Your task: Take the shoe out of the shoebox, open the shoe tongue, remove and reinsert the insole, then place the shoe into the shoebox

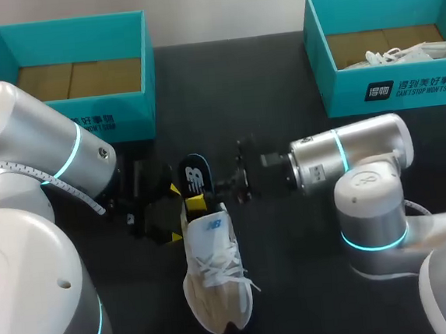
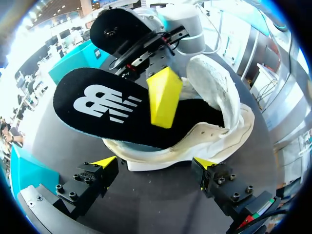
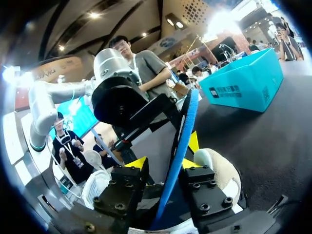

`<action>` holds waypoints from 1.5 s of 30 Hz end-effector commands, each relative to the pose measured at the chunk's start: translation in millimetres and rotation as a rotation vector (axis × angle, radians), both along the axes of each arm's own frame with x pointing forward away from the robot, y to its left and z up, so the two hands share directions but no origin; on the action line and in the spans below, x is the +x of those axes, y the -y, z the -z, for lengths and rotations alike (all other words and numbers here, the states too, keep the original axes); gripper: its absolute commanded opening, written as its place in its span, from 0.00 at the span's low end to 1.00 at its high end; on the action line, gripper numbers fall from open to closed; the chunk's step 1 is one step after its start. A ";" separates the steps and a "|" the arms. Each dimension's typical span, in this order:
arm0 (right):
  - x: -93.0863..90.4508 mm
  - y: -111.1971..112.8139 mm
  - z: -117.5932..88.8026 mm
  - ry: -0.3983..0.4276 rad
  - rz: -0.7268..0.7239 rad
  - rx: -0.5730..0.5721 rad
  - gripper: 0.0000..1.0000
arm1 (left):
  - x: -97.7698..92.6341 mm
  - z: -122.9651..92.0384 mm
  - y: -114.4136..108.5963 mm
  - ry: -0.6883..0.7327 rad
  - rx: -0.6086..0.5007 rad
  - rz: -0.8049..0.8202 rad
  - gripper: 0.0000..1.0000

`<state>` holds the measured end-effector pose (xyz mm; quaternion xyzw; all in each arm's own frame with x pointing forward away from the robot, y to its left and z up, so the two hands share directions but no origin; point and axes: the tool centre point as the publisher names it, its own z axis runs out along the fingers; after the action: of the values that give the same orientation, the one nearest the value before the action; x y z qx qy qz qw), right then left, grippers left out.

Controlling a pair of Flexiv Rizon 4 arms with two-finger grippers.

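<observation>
A white sneaker point(image 1: 215, 281) lies on the dark table with its toe towards me. The black insole point(image 1: 196, 179) with a white logo sticks up out of its heel opening. In the left wrist view the insole point(image 2: 105, 105) slants out of the shoe point(image 2: 222, 117), and one yellow finger point(image 2: 163, 97) of my right gripper lies on its top face. My right gripper point(image 3: 163, 163) straddles the insole's blue edge point(image 3: 179, 146), with a gap on one side. My left gripper point(image 2: 155, 163) stands open just left of the heel and holds nothing.
A teal shoebox point(image 1: 78, 121) stands at the back left, open, showing its brown bottom. A second teal shoebox point(image 1: 392, 90) at the back right holds a white shoe with laces. Both arms crowd the middle of the table around the heel.
</observation>
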<state>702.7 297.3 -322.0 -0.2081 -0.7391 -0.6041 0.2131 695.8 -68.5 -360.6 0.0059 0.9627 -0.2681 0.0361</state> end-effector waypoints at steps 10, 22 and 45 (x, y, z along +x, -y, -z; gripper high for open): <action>-10.2 0.0 18.6 -0.146 0.037 -0.030 0.00 | -0.9 -0.8 -1.1 0.000 0.000 0.000 1.00; -36.8 0.1 38.8 -0.259 0.043 -0.022 0.00 | -0.9 -0.8 -1.1 0.000 0.000 0.000 1.00; -13.0 -2.8 5.0 -0.123 0.014 -0.058 0.40 | -0.9 -0.8 -1.1 0.000 0.000 0.000 1.00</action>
<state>685.4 297.7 -327.9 -0.2561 -0.7345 -0.5788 0.2448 695.8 -68.5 -360.6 0.0059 0.9627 -0.2681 0.0361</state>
